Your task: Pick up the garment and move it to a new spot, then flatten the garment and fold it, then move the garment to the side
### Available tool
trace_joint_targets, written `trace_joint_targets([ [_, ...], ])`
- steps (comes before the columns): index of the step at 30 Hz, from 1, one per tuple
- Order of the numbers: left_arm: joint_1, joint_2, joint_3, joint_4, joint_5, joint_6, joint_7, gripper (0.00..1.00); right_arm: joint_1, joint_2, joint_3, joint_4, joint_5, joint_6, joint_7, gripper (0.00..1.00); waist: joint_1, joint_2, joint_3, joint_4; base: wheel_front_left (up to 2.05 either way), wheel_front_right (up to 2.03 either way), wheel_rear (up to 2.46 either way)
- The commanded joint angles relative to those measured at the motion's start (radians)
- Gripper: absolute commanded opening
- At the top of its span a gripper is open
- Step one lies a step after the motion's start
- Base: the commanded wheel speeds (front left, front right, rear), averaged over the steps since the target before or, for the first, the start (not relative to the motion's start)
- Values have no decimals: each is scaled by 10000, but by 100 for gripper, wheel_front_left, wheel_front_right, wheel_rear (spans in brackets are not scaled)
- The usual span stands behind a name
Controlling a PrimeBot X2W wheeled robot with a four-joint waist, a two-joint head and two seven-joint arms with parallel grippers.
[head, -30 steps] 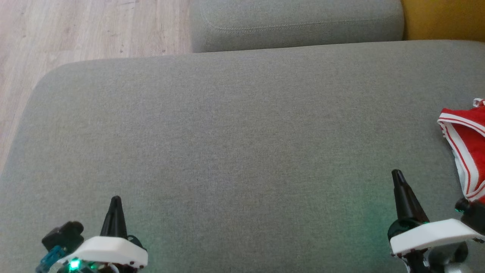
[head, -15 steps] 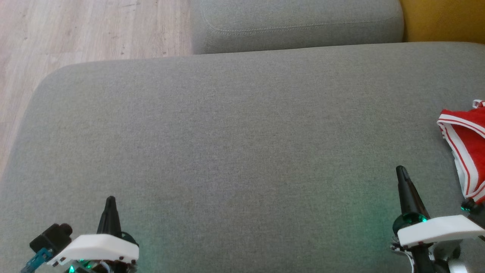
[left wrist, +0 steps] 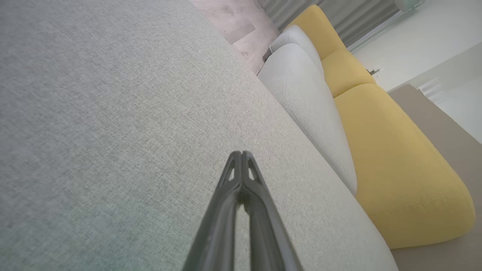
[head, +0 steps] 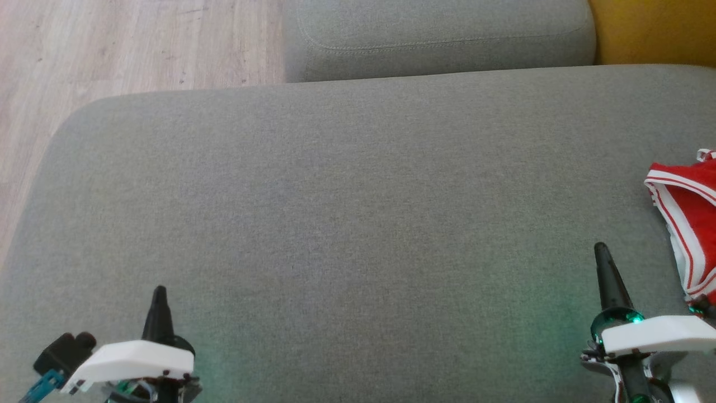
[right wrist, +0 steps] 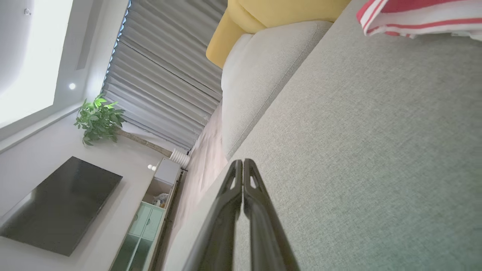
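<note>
While I am looking down over the wide grey sofa seat (head: 358, 184), I am holding my left fingers (head: 158, 316) low at its near left corner, pressed fully together and gripping nothing. My right fingers (head: 608, 277) are pointing the same way at the near right, likewise closed tight with nothing between them. Neither pair is touching the fabric beneath.

The garment (head: 691, 207), red with white striped bands, is lying on the seat at the far right, partly cut off by the edge of my head view. It is sitting near my right fingers, on their right, with a strip of bare grey weave showing between the two.

Along my left wrist, both dark tips are meeting over plain seat fabric. Along my right wrist, the tips are meeting too, and the striped hem of the garment is showing at the upper right corner, well ahead of them.

Beyond the seat a grey cushion (head: 436, 33) is lying along its far edge, with a yellow cushion (head: 654, 28) beside it and wooden floor (head: 112, 45) to the left. Past the sofa, my right wrist is also catching slatted blinds (right wrist: 162, 94), a leafy plant (right wrist: 98, 118) and a dark screen (right wrist: 56, 203).
</note>
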Motion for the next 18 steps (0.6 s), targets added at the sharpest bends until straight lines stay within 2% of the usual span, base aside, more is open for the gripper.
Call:
trace_joint_targets([
  [1, -572, 29, 386, -235, -195, -99, 25, 0, -585, -221, 84, -274, 251, -4, -65, 0, -1, 0, -4, 1, 0, 0, 0],
  [18, -742, -310, 1029, -89, -1913, -667, 336, 0, -944, -231, -66, 264, 2182, -5, -46, 0, -1, 0, -84, 11, 0, 0, 0],
])
